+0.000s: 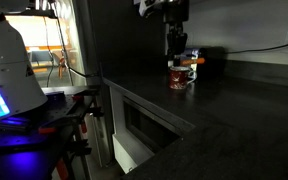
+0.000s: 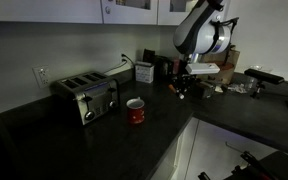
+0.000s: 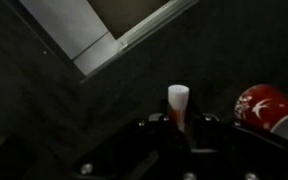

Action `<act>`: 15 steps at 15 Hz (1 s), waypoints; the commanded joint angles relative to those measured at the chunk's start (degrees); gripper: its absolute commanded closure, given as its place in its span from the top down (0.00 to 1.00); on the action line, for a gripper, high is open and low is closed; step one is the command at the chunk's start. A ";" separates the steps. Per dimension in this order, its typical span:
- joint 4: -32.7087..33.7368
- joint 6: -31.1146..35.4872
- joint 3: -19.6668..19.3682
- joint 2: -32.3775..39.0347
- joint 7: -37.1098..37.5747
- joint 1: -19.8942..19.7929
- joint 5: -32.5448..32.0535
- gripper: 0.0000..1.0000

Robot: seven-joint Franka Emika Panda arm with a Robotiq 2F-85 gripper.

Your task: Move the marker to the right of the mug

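Claw (image 3: 178, 124) gripping slim marker (image 3: 178, 98), rounded red mug (image 3: 269, 106)

Mug (image 2: 135, 111) near toaster (image 2: 84, 97) on dark counter (image 2: 104, 142) — hand (image 2: 182, 91) low, well apart, grip unclear.

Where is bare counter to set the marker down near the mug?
Bare: the counter between the mug and the gripper, and in front of the mug up to the edge. Crowded: the toaster side and the back corner clutter.

Mug (image 2: 135, 111) glossy, ceramic-looking; toaster (image 2: 84, 97) brushed metal; countertop (image 2: 104, 142) smooth, faintly reflective.
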 commanded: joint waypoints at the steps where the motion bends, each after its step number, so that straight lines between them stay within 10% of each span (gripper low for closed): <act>1: 2.14 -2.71 0.12 4.69 -1.18 -0.50 1.40 0.05; 7: 3.24 4.93 2.15 11.80 -4.01 -1.37 2.57 0.05; 15: 4.05 2.13 9.66 16.62 -27.46 -6.37 0.87 0.05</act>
